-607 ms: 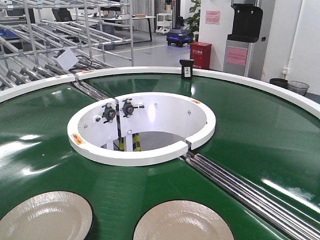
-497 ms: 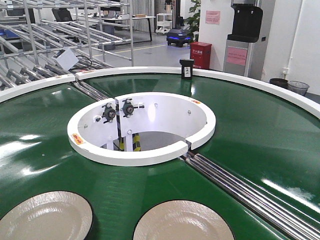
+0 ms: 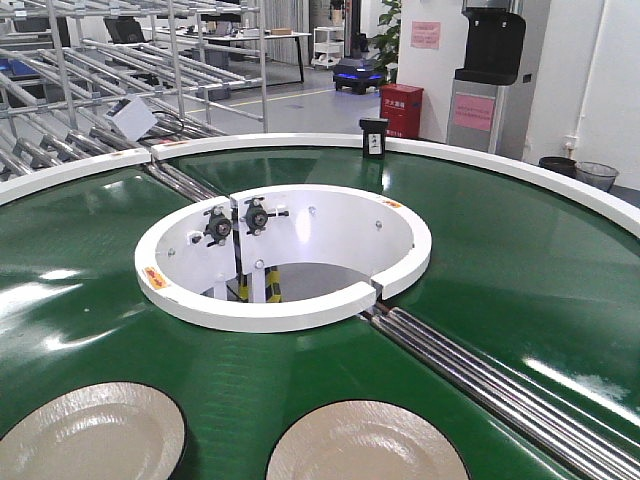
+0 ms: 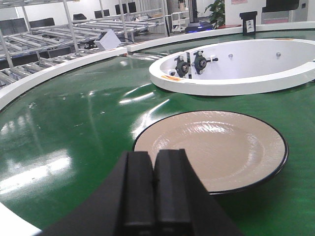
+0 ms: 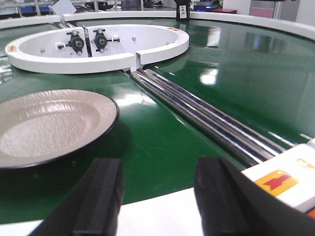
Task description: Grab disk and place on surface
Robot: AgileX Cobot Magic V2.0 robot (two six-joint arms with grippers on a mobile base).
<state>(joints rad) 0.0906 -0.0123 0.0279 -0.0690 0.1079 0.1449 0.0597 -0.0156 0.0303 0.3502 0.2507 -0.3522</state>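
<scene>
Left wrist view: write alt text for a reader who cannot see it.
The left gripper, shut and empty, points toward a beige, black-rimmed disk lying flat on the green conveyor belt. A white inner ring stands behind it.

The green conveyor belt (image 3: 500,260) (glossy, bounded by white rims (image 3: 290,318)) carries two beige, black-edged plates lying flat side by side, apart: the left disk (image 3: 85,435) and the right disk (image 3: 365,445); metal rollers (image 3: 480,375) cross it.

Above the green conveyor belt (image 4: 74,128), the black left gripper (image 4: 153,189) is closed empty; the black right gripper (image 5: 158,196) gapes wide.
</scene>
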